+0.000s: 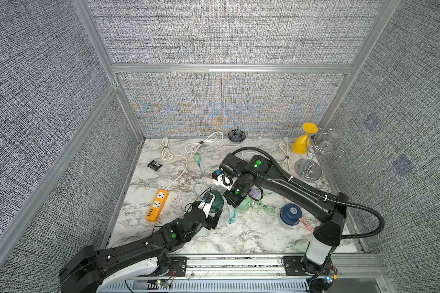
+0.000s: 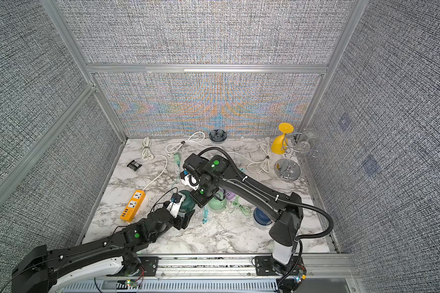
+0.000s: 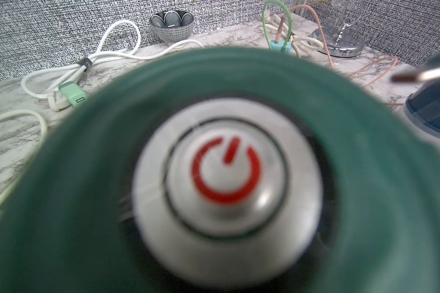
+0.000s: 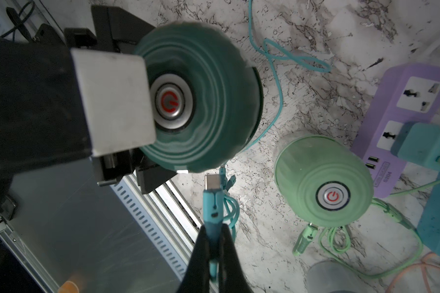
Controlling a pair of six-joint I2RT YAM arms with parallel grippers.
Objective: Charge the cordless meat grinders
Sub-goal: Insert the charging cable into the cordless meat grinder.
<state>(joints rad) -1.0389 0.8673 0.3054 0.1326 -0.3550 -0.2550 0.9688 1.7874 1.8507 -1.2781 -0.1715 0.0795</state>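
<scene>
- Right gripper (image 4: 212,229) is pinched shut on a teal USB-C cable (image 4: 210,203), its plug just short of the dark green grinder (image 4: 214,101).
- Left gripper (image 1: 214,208) clasps that grinder wide-jawed, tipped sideways.
- Mint green grinder (image 4: 323,182) sits just beside the purple power strip (image 4: 401,121).

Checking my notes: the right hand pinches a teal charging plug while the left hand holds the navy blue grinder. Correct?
Not quite. The left hand holds the dark green grinder, as the right wrist view shows. The right hand does pinch the teal charging plug.
</scene>
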